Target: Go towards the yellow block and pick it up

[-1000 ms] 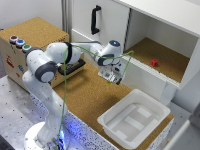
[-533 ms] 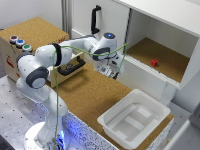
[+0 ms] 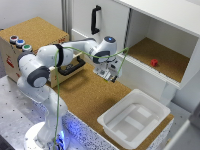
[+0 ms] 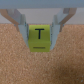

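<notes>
In the wrist view the yellow block (image 4: 40, 37), a small bright cube marked with a dark "T", fills the gap between my fingers. My gripper (image 4: 40, 41) is shut on it, one finger pressed against each side, well above the cork surface. In the exterior view the gripper (image 3: 113, 75) points down over the cork tabletop (image 3: 85, 100), in front of the white cabinet. There the fingers hide the block.
A small red block (image 3: 154, 62) lies in the open cabinet compartment (image 3: 165, 55) at the exterior view's right. A white tray (image 3: 152, 111) stands at the front right. A wooden box (image 3: 35, 35) with coloured buttons and a black handle (image 3: 70, 67) lies on the left.
The arm has shifted a little toward the exterior view's left, and the hand stays high over the cork in front of the cabinet.
</notes>
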You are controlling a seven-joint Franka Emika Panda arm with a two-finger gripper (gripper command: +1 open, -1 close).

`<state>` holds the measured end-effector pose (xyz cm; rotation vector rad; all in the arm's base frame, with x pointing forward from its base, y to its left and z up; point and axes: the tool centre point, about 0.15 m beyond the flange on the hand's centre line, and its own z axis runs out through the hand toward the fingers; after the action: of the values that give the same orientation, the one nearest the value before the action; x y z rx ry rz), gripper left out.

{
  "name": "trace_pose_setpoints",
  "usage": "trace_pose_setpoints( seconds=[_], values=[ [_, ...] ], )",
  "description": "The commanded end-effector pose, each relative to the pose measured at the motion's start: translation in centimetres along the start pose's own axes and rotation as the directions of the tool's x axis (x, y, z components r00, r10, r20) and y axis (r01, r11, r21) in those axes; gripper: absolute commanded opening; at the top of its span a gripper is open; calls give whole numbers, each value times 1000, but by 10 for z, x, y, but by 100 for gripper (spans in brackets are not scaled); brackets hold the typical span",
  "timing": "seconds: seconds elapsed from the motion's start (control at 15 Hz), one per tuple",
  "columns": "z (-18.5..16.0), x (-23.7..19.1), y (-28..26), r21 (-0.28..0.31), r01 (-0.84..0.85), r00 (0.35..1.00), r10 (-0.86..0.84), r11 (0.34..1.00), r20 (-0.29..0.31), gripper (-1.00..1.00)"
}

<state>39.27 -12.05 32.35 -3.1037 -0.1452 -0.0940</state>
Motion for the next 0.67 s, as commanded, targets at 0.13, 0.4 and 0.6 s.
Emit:
trace_pose_setpoints(
  seconds=[0.13,0.4,0.6],
  values=[
    [97,7,3,-40,-16,1000,16,999,-18,-100],
    [121,10,0,-37,-14,1000,14,999,10,-100],
    [129,11,-1,-37,-4,1000,5,999,30,-100]
  ],
)
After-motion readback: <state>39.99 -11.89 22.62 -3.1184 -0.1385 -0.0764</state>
